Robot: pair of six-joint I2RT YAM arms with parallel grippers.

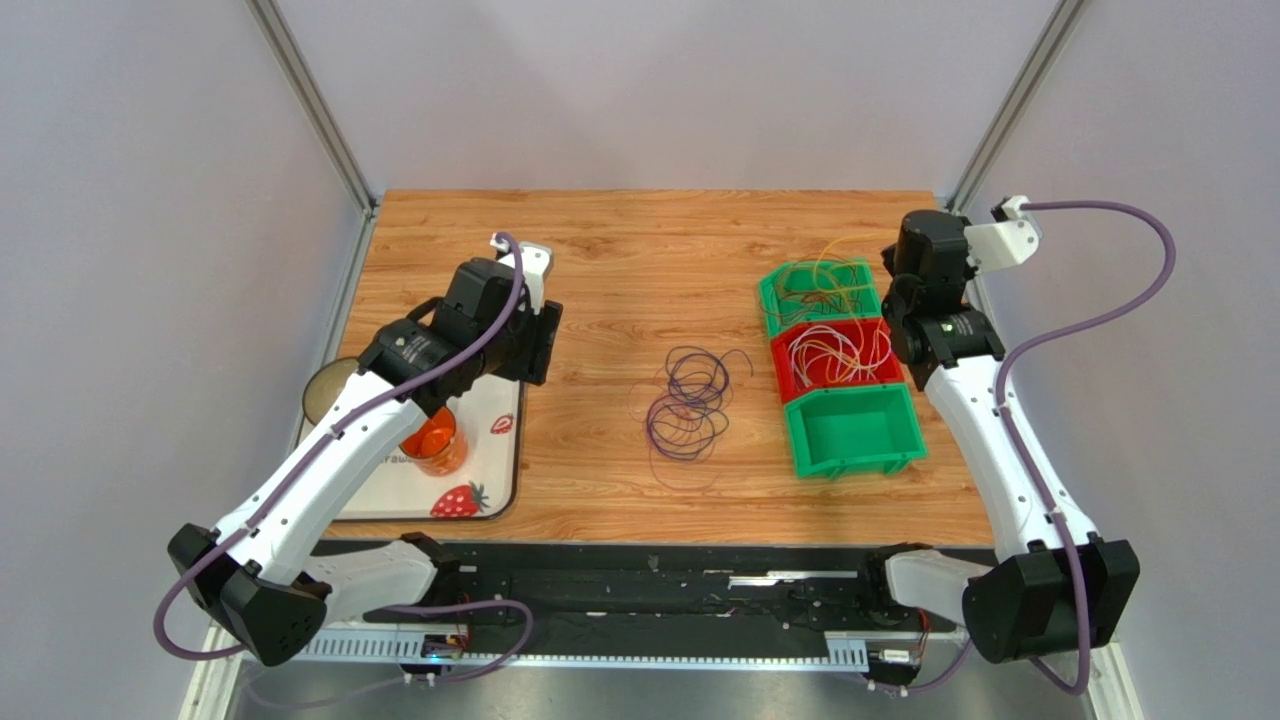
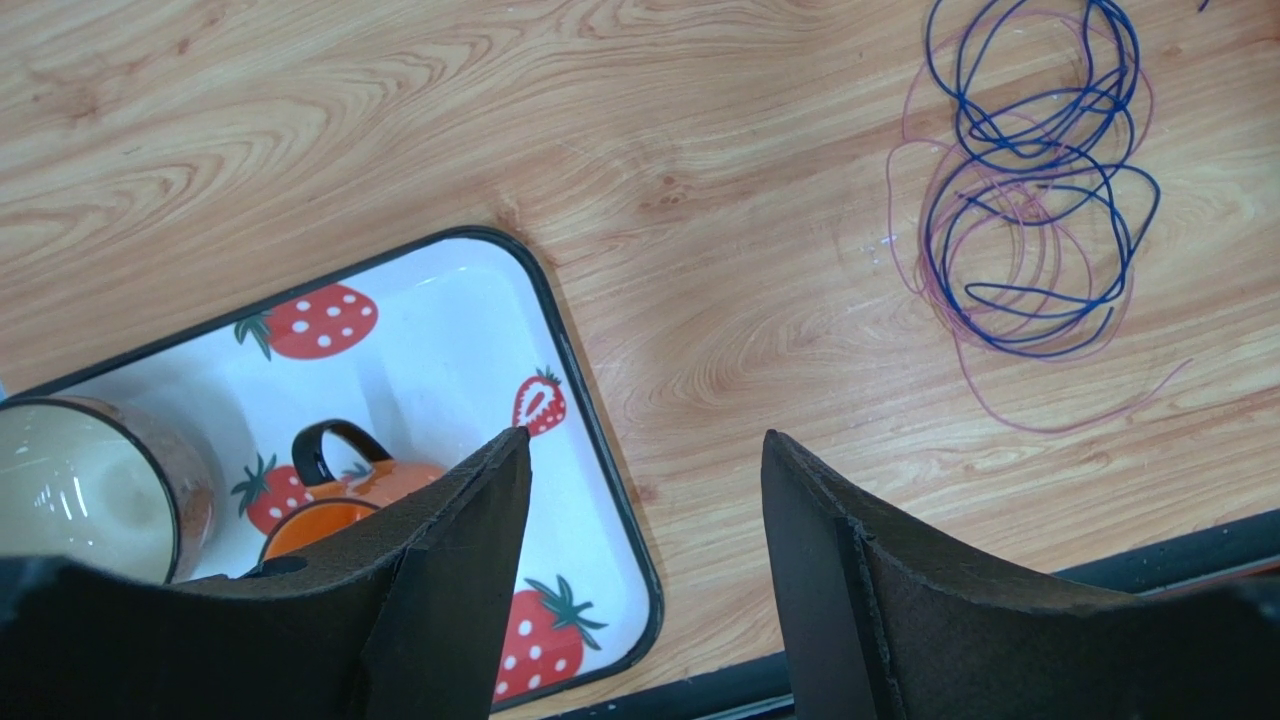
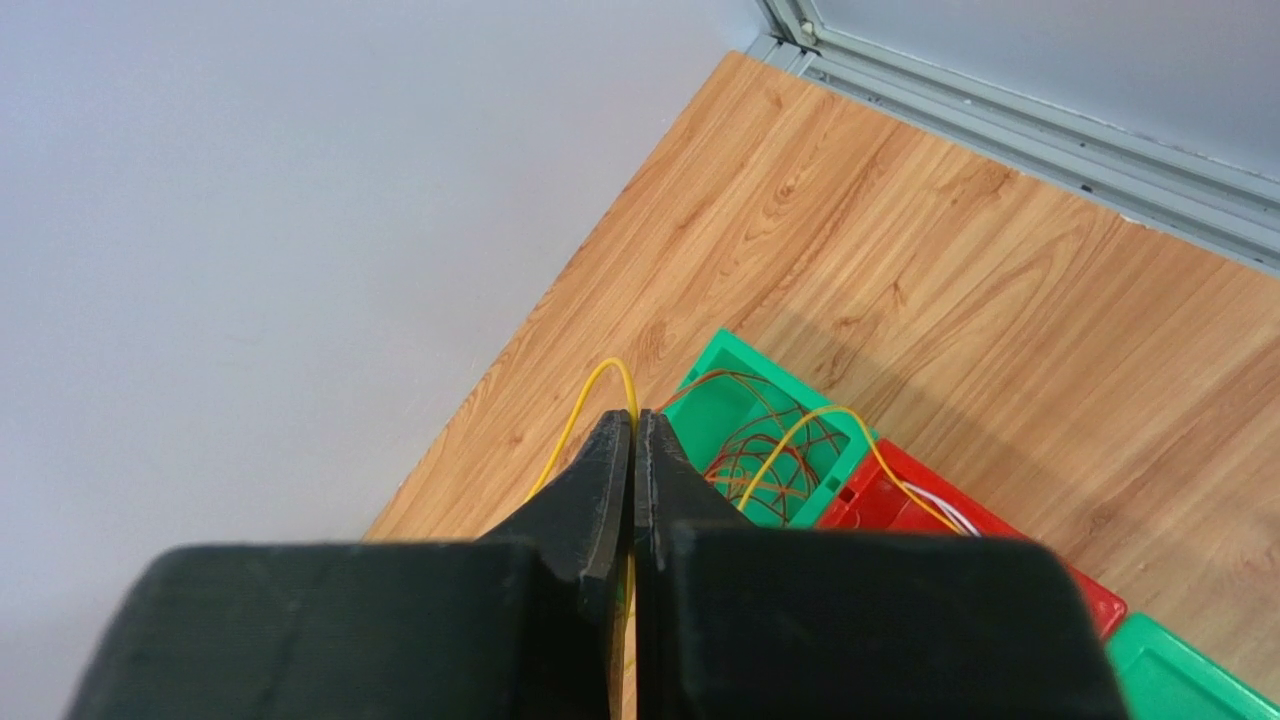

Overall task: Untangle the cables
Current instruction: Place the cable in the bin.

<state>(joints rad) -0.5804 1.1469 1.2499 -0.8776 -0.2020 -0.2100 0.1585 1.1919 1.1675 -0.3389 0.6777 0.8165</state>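
A loose tangle of purple and blue cables lies in the middle of the wooden table, also at the upper right of the left wrist view. My right gripper is shut on a thin yellow cable, held above the far green bin, which holds orange cable loops. From above, that gripper sits beside the bins. White and yellow strands lie in the red bin. My left gripper is open and empty, hanging over the edge of the strawberry tray, well left of the purple tangle.
On the tray stand an orange cup and a brown mug. A second green bin sits nearest in the row of three. Grey walls close the table's sides and back; a black rail runs along the near edge.
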